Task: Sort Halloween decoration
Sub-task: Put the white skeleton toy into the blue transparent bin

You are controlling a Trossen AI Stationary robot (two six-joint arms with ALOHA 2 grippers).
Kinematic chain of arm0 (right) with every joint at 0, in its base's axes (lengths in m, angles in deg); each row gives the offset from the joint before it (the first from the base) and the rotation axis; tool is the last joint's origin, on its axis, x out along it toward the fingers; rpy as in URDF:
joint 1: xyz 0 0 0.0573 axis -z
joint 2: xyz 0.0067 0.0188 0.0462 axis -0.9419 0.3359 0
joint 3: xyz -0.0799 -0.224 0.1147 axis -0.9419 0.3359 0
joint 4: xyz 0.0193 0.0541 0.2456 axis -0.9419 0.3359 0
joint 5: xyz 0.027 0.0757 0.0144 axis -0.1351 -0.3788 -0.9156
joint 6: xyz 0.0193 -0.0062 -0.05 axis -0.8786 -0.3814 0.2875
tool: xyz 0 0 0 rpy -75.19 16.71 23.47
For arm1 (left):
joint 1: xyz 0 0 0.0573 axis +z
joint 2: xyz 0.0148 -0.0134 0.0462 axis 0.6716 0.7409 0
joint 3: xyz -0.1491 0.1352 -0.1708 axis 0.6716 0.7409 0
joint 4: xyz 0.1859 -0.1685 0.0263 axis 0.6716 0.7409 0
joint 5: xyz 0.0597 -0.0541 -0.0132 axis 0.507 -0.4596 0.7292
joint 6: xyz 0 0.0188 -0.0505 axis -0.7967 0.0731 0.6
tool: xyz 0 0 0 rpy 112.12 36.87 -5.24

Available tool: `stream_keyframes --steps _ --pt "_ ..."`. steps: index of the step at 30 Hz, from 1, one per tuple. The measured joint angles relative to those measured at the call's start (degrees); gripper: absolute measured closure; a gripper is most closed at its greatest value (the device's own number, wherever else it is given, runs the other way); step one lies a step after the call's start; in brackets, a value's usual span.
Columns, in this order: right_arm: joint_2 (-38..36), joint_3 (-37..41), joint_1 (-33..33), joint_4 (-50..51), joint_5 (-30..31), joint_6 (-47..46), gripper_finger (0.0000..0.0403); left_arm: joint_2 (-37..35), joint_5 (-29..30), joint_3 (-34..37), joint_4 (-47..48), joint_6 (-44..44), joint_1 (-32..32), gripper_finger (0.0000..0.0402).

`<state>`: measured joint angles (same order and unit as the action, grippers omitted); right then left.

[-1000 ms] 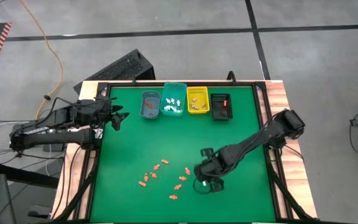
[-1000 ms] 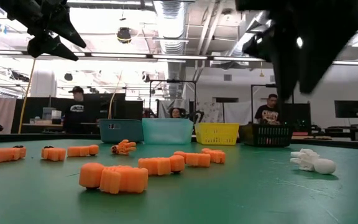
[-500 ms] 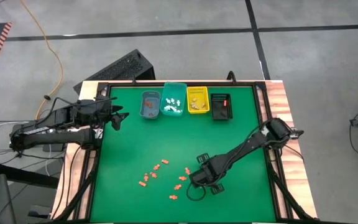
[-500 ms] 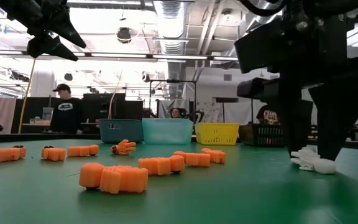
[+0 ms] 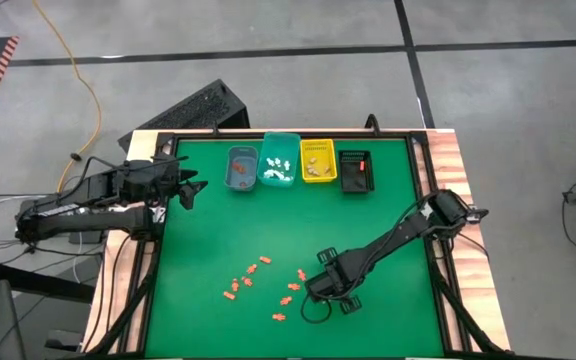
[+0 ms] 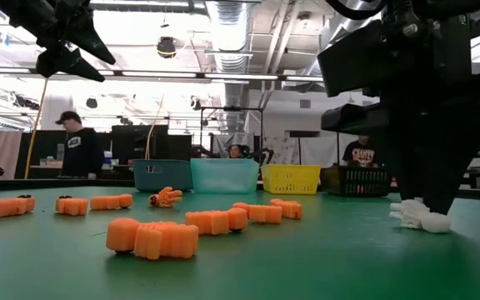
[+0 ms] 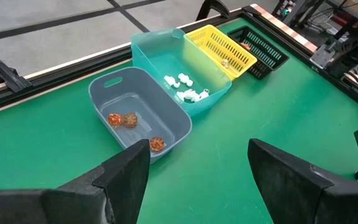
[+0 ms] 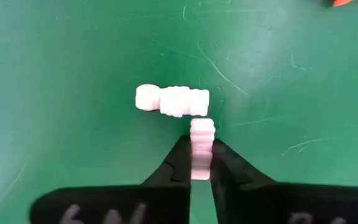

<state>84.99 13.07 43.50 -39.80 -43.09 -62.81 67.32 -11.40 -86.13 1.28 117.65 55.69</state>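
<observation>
One white piece (image 8: 174, 101) crosswise to right end effector (image 8: 201, 169).

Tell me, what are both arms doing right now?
Right gripper down, pinching white skeleton piece. Left gripper open, waiting near bins. Nothing blocking.

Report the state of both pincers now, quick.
Left pincer: open, empty, hovering near the blue bin.
Right pincer: shut on the white figure, pinching its leg down at the green mat.
</observation>
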Motion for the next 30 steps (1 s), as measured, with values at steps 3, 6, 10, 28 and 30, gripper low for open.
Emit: stream_keyframes --steps 3,6,10,28,30 --pt "0.0 0.0 0.03 0.06 -0.6 -1.6 0.0394 -0.01 -0.01 0.0 0.0 0.0 -0.02 0.0141" --pt "0.0 0.02 0.56 -0.24 -2.59 -2.92 0.0394 0.0 0.0 0.0 0.0 0.0 0.0 0.0141" --pt "-0.39 0.03 1.56 -0.52 -3.07 -4.55 0.0395 -0.02 -0.01 0.0 0.03 0.0 -0.01 0.0141" --pt "-11.13 0.04 19.38 -9.63 0.73 -0.74 0.0397 -0.02 -0.02 0.0 1.07 -0.61 -0.01 0.0141" --pt "-11.04 0.04 22.07 -13.64 0.78 -0.85 0.0397 0.0 -0.04 0.0 1.63 -0.61 0.0 0.0141"
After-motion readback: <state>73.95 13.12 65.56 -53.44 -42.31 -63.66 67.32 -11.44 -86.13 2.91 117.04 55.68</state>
